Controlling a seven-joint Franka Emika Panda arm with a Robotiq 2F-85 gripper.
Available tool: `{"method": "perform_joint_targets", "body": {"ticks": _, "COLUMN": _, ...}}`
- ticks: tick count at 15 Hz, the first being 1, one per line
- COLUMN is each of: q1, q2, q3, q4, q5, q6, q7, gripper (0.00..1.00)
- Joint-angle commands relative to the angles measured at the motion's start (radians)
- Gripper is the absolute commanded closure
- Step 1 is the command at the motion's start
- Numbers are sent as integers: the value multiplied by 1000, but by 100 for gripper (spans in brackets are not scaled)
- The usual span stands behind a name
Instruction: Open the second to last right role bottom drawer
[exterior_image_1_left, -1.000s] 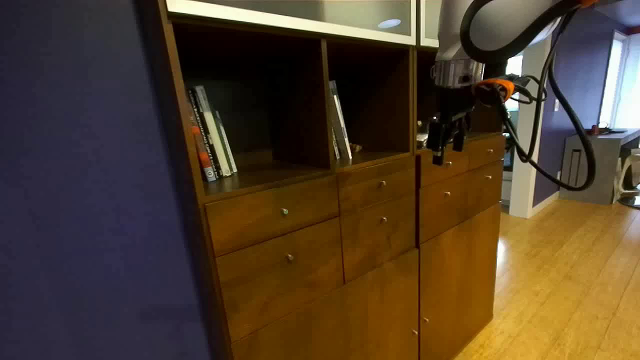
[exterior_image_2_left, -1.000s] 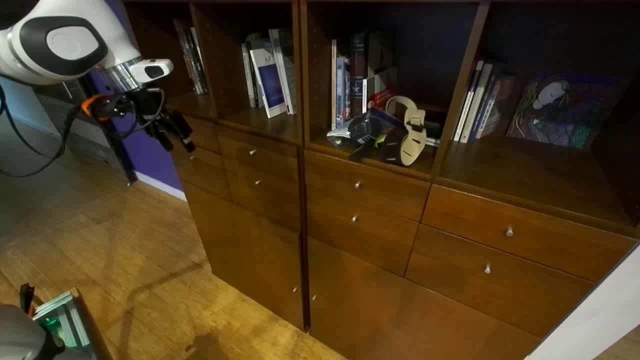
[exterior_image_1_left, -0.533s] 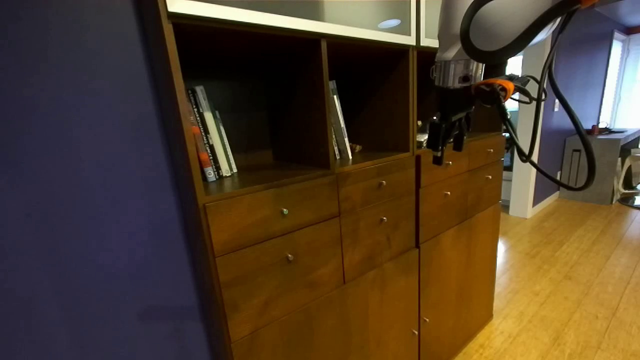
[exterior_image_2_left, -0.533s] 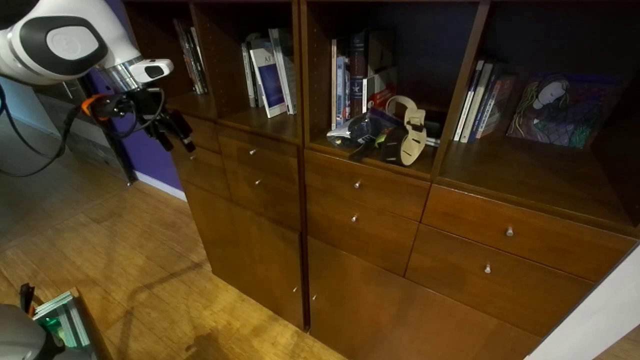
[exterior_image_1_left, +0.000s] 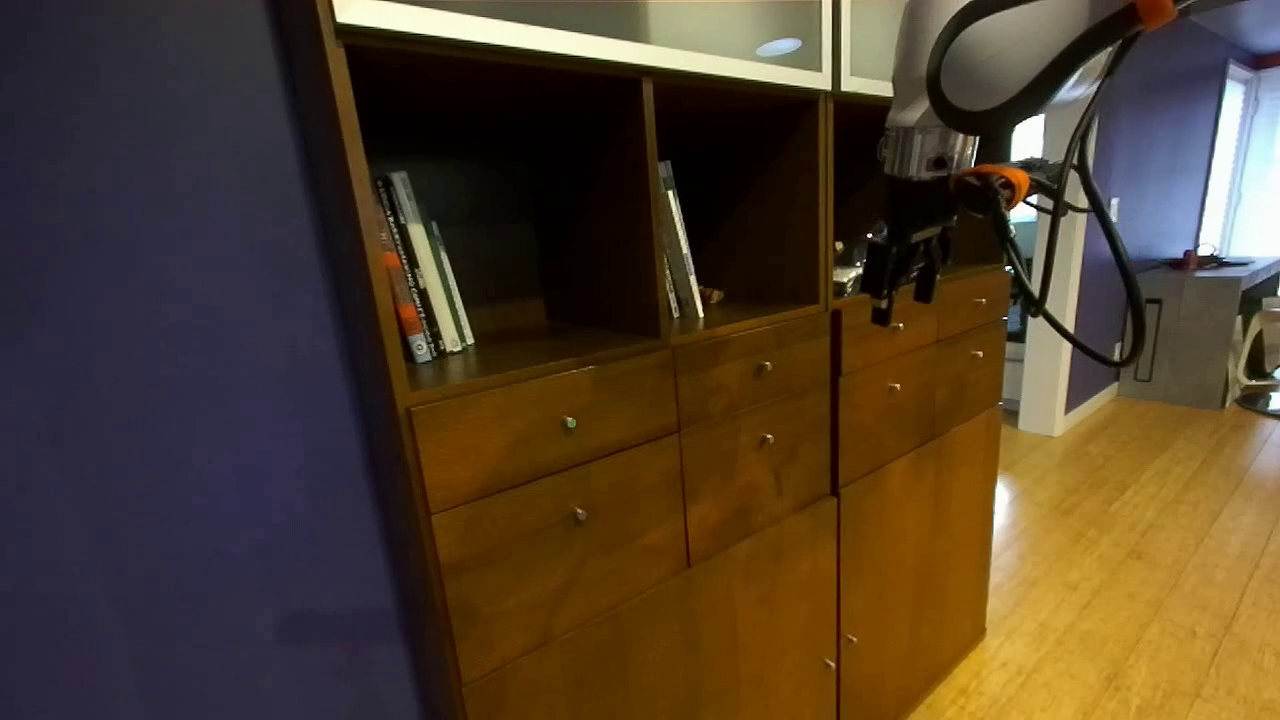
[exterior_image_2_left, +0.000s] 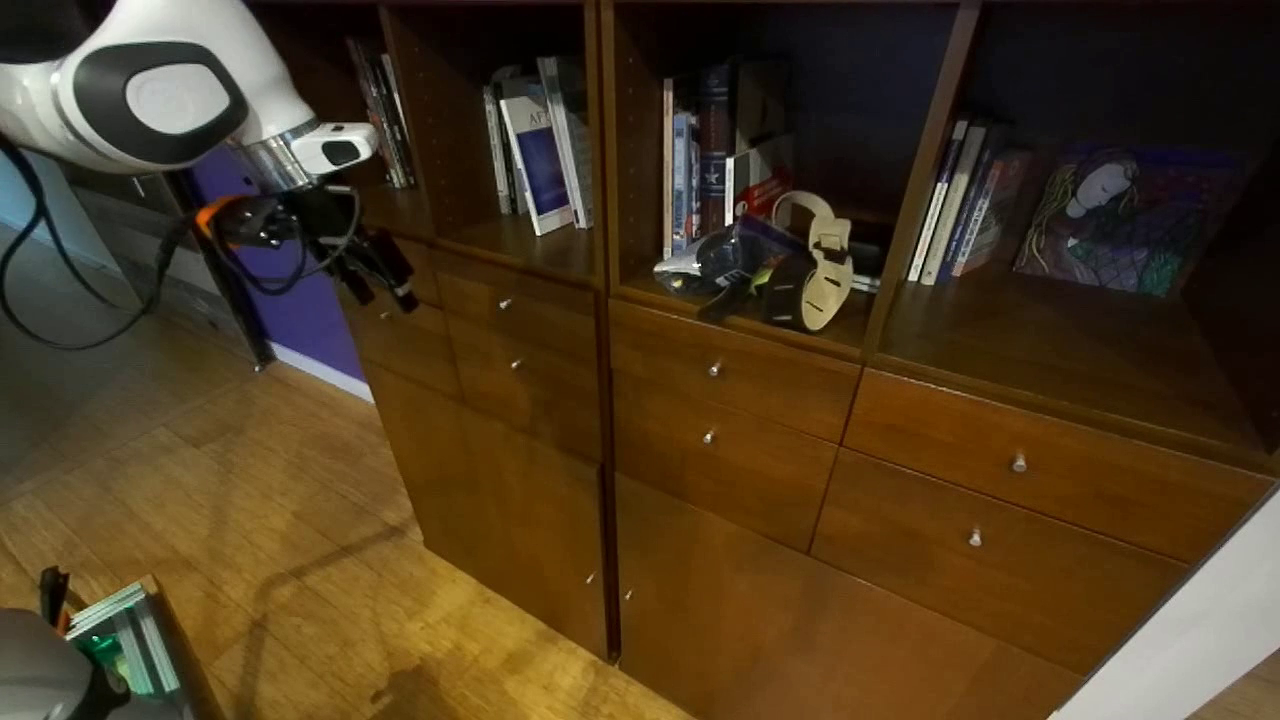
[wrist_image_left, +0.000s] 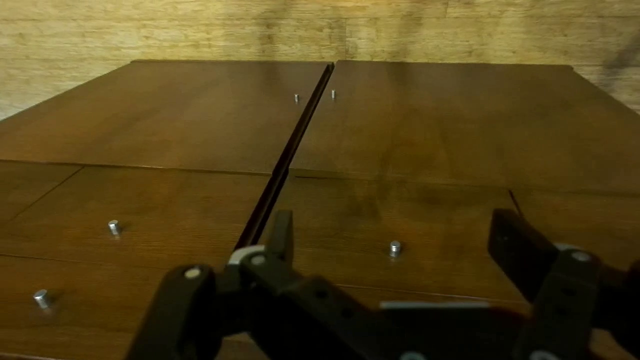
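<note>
The drawer matching the task is the lower one in the second column from the right, with a small round metal knob. It is shut in both exterior views, its front showing in one (exterior_image_2_left: 725, 465) and in the other (exterior_image_1_left: 888, 415). In the wrist view, where the floor is at the top, this drawer (wrist_image_left: 165, 215) lies left of the dark gap. My gripper (wrist_image_left: 393, 220) is open with nothing between its fingers. In the wrist view its fingers frame the knob (wrist_image_left: 395, 248) of the neighbouring lower drawer, without contact. In both exterior views the gripper (exterior_image_1_left: 903, 305) (exterior_image_2_left: 384, 298) hangs before the cabinet.
Open shelves above the drawers hold books (exterior_image_2_left: 540, 160) and a strap (exterior_image_2_left: 825, 270). Plain doors (exterior_image_2_left: 510, 510) are below the drawers. A white pillar or wall edge (exterior_image_2_left: 1190, 610) stands at the right. A box (exterior_image_2_left: 135, 640) is on the floor. Cables (exterior_image_1_left: 1075, 330) loop from the arm.
The arm and gripper have shifted to the right in both exterior views, mostly in the last half second. The gripper stays open. The drawers have not moved.
</note>
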Motion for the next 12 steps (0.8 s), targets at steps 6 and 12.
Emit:
{"method": "perform_joint_targets", "body": {"ticks": 6, "q1": -32, "q2": 164, "q3": -284, "q4": -26, "q5": 37, "q6": 263, "q7": -387, "gripper": 0}}
{"method": "perform_joint_targets", "body": {"ticks": 12, "q1": -98, "q2": 314, "q3": -406, "q4": -22, "q5": 19, "q6": 503, "q7": -598, "gripper": 0}}
